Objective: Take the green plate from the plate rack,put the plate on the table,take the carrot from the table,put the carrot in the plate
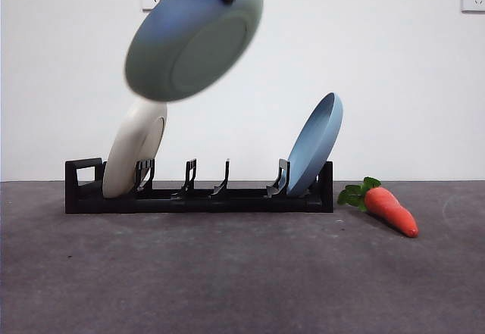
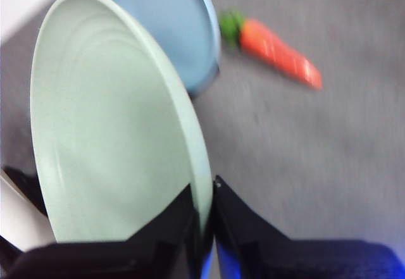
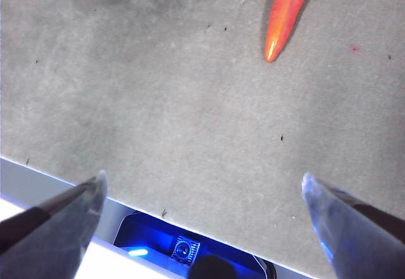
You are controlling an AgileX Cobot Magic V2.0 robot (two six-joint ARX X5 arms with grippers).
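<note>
Plate (image 1: 193, 39), the green one, is the thing in hand: it hangs tilted in the air above the left end of the rack (image 1: 198, 198), clear of the slots, so the lift-out looks done and the carry to the table (image 1: 227, 281) is the step under way. Nearest the camera the table's front strip lies bare, and my guess is that the next move calls for swinging the plate forward over that strip, levelling it and lowering it flat before letting go (a tilted release could set it rolling). The left gripper (image 2: 204, 219) has its jaws pinched tight on the plate's rim, one jaw on each face, with only the rim's thickness between them. The right gripper (image 3: 202, 190) waits over open table near the carrot's tip, jaws spread wide and touching nothing. Farther back, toward the right edge, the carrot (image 1: 388, 207) lies just beside the rack's right end, leaves toward the rack. Behind, in the rack, a cream plate (image 1: 132, 156) leans at the left end and a blue plate (image 1: 317, 143) at the right end.
</note>
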